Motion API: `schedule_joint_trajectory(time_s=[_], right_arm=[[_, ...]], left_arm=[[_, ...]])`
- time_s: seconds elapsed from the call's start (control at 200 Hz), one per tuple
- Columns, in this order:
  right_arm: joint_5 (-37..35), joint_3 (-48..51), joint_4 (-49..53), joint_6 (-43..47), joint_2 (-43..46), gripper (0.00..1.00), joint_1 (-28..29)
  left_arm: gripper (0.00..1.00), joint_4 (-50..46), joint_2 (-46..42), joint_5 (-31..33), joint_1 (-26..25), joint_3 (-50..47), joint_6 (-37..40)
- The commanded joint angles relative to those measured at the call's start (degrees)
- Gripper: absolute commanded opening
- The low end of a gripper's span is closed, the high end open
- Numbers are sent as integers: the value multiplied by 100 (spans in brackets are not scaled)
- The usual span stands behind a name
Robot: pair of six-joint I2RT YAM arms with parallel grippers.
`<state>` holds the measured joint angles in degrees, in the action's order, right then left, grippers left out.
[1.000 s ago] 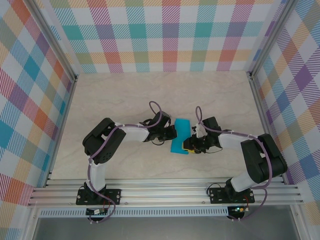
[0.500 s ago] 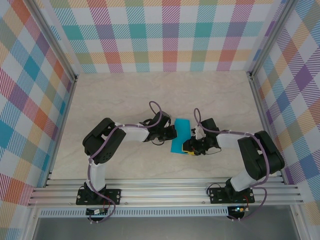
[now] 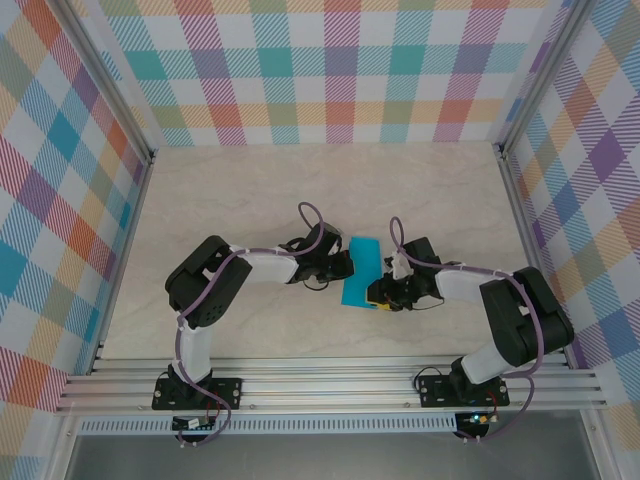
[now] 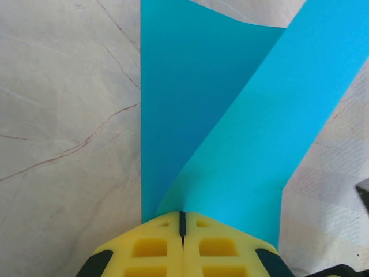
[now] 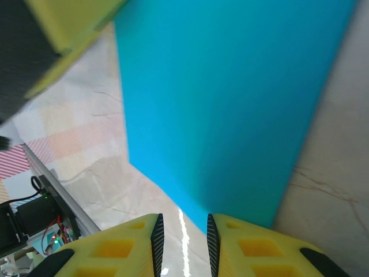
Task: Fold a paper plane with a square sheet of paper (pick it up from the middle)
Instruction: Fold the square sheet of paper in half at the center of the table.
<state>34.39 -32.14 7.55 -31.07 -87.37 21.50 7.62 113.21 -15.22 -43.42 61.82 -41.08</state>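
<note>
The teal-blue sheet of paper lies mid-table, doubled over into a narrow strip. In the left wrist view its lower layer lies flat while an upper flap rises slantwise from my yellow fingers. My left gripper is at the strip's left edge, shut on that flap. My right gripper sits at the strip's near right corner, open by a narrow gap, with bare table between the fingers. The paper reaches just to the right finger.
The marble-patterned table is ringed by checked walls. An aluminium rail runs along the near edge by the arm bases. The left gripper's finger shows at the top left of the right wrist view.
My right gripper has crept a little left and nearer, closing on the strip's near corner. The left gripper and the paper have stayed put.
</note>
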Motion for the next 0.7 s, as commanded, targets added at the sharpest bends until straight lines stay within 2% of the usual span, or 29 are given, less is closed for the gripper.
schedule_joint_trajectory(time_s=[0.0, 0.325, 0.52, 0.695], right_arm=[[-180, 82, 138, 18, -114, 29, 48], [-646, -911, 950, 360, 152, 29, 32], [-640, -1278, 617, 372, -281, 28, -142], [-302, -1143, 126, 303, -680, 28, -319]], left_arm=[[0, -715, 330, 9, -53, -50, 89], [0, -731, 340, -2, -61, -52, 94], [0, -726, 351, -17, -56, -48, 91], [0, -743, 343, 2, -56, -61, 97]])
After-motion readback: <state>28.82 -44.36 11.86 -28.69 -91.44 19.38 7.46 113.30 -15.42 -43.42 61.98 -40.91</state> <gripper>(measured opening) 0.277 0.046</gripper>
